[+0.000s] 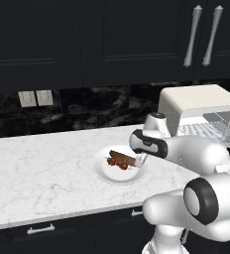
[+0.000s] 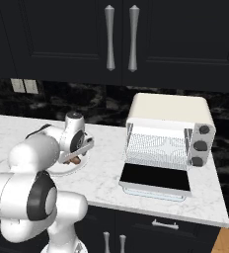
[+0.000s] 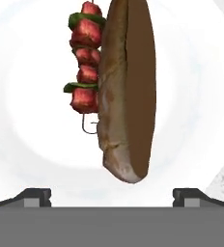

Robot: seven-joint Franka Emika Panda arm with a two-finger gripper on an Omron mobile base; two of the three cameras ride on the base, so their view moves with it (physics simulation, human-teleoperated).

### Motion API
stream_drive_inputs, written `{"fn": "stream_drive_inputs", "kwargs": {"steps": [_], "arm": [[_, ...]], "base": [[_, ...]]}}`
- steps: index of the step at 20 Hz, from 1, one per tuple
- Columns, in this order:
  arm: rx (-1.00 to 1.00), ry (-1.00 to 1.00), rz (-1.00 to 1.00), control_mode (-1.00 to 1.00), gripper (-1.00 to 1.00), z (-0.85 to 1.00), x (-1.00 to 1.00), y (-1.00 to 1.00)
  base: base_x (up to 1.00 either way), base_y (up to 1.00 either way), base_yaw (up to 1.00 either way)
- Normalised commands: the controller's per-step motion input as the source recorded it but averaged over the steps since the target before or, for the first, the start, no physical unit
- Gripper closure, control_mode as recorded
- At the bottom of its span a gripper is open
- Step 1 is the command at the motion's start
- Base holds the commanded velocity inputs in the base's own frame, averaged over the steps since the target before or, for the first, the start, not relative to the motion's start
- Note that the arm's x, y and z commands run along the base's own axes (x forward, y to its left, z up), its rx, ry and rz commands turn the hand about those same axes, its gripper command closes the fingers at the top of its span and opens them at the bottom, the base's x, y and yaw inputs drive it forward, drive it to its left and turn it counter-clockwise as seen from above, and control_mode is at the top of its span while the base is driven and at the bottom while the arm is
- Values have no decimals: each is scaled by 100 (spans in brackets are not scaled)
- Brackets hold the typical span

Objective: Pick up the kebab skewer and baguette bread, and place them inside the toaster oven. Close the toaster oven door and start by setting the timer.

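A white robot arm's end effector (image 3: pixel 112 197), fingers spread wide and empty, hovers over a round white plate (image 1: pixel 103 171) on the marble worktop (image 1: pixel 42 168). On it lie a red-chunked kebab skewer (image 3: pixel 85 67) touching a dark brown baguette (image 3: pixel 128 91). The cream toaster oven (image 2: pixel 168 128) stands open, well apart. Nothing is in hand; next, descend and close on one item.

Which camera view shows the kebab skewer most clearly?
The hand view: the kebab skewer is close, with separate chunks beside the baguette bread. The left base view shows it small; in the right base view the arm hides it.
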Motion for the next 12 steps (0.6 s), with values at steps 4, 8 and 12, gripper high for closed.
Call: {"fn": "stream_drive_inputs", "kwargs": {"steps": [4,8,12], "arm": [[0,1,4,-100,-100,-19,35,0],[0,1,3,-100,-100,-32,19,2],[-1,0,0,-100,-100,-31,4,8]], "base": [[0,0,0],[0,0,0],[0,0,0]]}}
